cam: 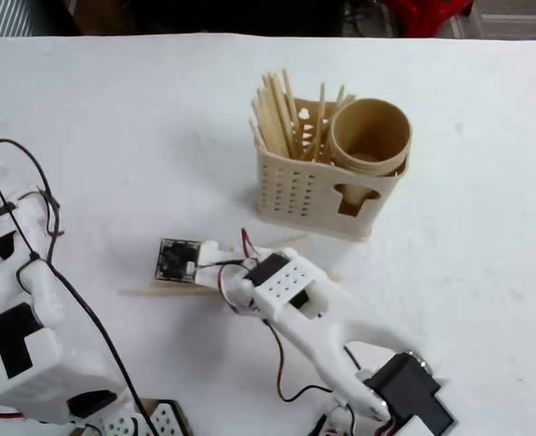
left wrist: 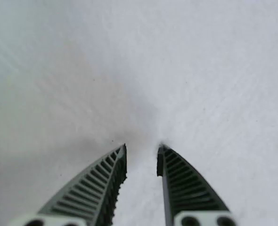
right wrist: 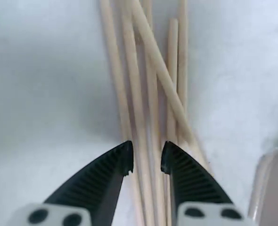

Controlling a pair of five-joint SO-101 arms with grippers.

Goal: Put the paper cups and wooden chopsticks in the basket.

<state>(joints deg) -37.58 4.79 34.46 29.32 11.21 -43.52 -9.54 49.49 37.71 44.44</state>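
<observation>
Loose chopsticks: from above only their ends show. One tip pokes out left of centre and another lies just below the basket. The rest of the bundle is hidden under the right arm.
Same bundle up close: the right wrist view shows the loose chopsticks flat on the white table. There are five or six, and one lies slantwise across the others. Most of their far ends are cut off at the frame's top edge.
Right gripper: seen from the wrist, the right gripper has its jaws a little apart, and at least two chopsticks run through the gap. I cannot tell whether the tips press on them. From above, the small camera board covers the gripper.
Cut-off shape: a pale rounded edge sits at the lower right border of the right wrist view. Too little of it shows to say what it is.
Basket: the basket stands in the upper middle of the high view, on the table.
Standing chopsticks: the standing chopsticks lean upright in the left half of the basket.
Paper cups: the paper cups sit nested in its right half. I cannot count how many.
Left gripper: the left gripper has its jaws apart over bare tabletop, with nothing between them.
Left arm: the left arm is at the lower left corner of the high view, partly cut off by the edge.
</observation>
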